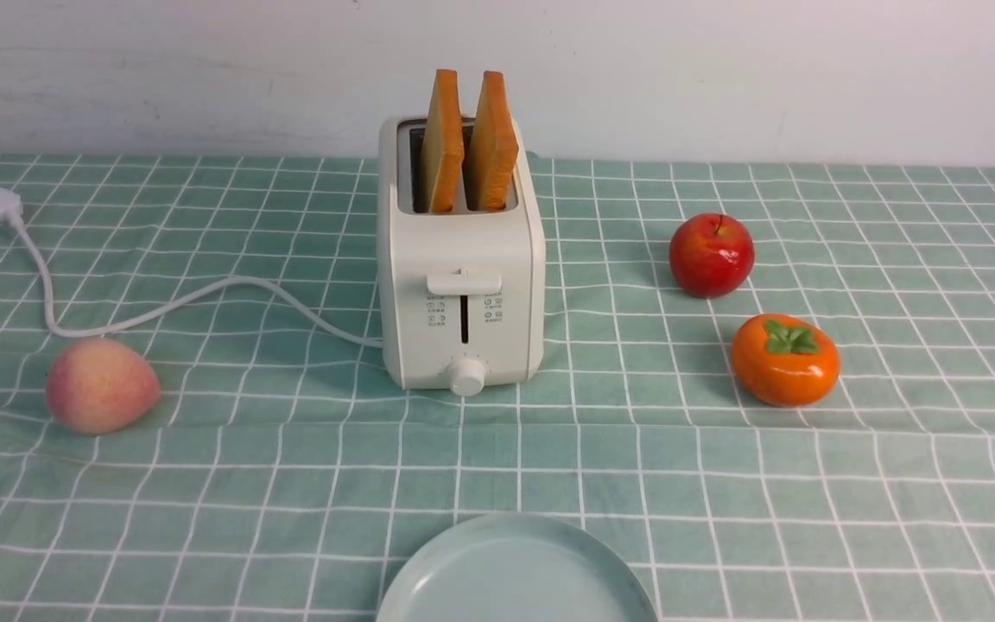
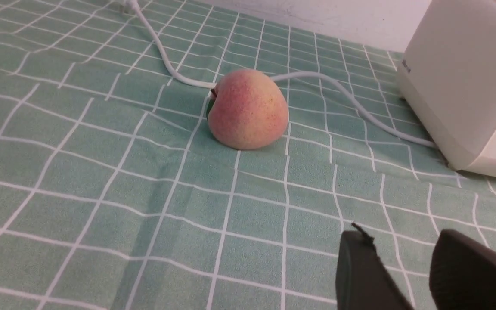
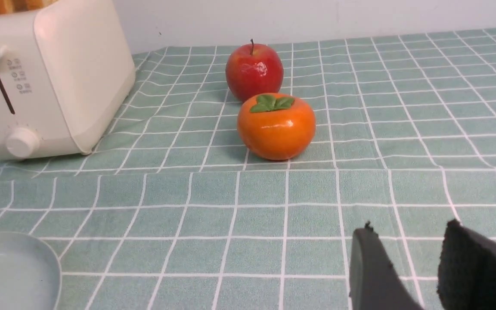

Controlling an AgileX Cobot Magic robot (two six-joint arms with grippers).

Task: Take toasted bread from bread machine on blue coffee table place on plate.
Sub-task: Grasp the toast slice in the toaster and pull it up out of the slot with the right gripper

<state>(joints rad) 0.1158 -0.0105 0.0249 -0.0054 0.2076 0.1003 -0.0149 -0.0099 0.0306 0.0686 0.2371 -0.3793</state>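
Observation:
Two slices of toasted bread [image 1: 467,142] stand upright in the slots of the cream-white bread machine [image 1: 461,285] at the middle back of the blue coffee table [image 1: 290,484]. The pale blue-green plate [image 1: 516,577] lies at the front edge, below the toaster. Neither gripper shows in the front view. In the left wrist view my left gripper [image 2: 403,239] is open and empty above the cloth, with the toaster's side [image 2: 463,77] beyond it. In the right wrist view my right gripper [image 3: 407,232] is open and empty, with the toaster [image 3: 50,77] and the plate's rim [image 3: 54,267] off to one side.
A peach [image 1: 100,384] lies left of the toaster, by the white power cord [image 1: 204,298] and its plug [image 1: 3,205]. A red apple [image 1: 711,255] and an orange persimmon [image 1: 784,359] lie to the right. A white wall [image 1: 722,69] stands behind.

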